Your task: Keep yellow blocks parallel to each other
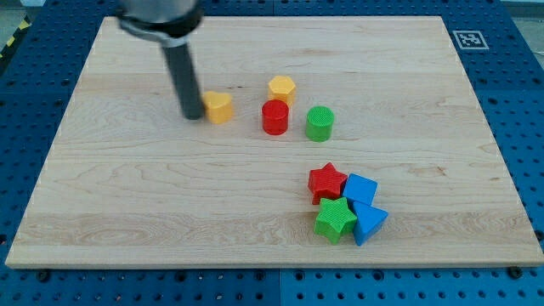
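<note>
Inspecting tip: my tip (pixel 192 116) rests on the wooden board (pixel 102 204) in its upper-left part, just to the view's left of the nearer yellow block, touching it or very nearly so; I cannot tell which.
Claw state: none fitted; the arm ends in a plain dark rod, so nothing is clenched or grasped.
Yellow blocks: one yellow block (pixel 219 108), shape unclear, sits beside my tip; the yellow hexagon block (pixel 282 87) lies to its right and slightly nearer the board's top edge, apart from it.
Red cylinder (pixel 274 117): just below the yellow hexagon block, close to it.
Green cylinder (pixel 320 123): beside the red cylinder on the view's right, a small gap between them.
Lower-right cluster: red star (pixel 327 182), blue block (pixel 360 189), green star (pixel 336 220) and blue triangle (pixel 368 223) are packed together, touching, well apart from the yellow blocks.
Surroundings: blue perforated table (pixel 518 102) around the board; a black-and-white marker (pixel 467 39) at the top-right corner.
</note>
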You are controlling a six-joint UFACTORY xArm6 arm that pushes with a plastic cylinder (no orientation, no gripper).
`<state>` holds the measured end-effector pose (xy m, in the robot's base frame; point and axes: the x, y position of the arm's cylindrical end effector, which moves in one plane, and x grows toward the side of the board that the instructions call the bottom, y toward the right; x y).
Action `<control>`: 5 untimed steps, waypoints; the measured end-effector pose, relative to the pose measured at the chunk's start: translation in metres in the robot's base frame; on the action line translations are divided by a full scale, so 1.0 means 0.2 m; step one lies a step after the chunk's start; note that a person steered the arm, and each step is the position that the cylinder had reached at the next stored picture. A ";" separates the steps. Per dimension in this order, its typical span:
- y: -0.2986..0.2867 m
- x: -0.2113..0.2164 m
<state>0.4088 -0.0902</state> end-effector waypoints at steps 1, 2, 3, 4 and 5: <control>0.31 -0.16; 0.30 -0.12; 0.18 -0.12; 0.18 -0.29; 0.25 -0.40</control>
<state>0.3281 -0.0397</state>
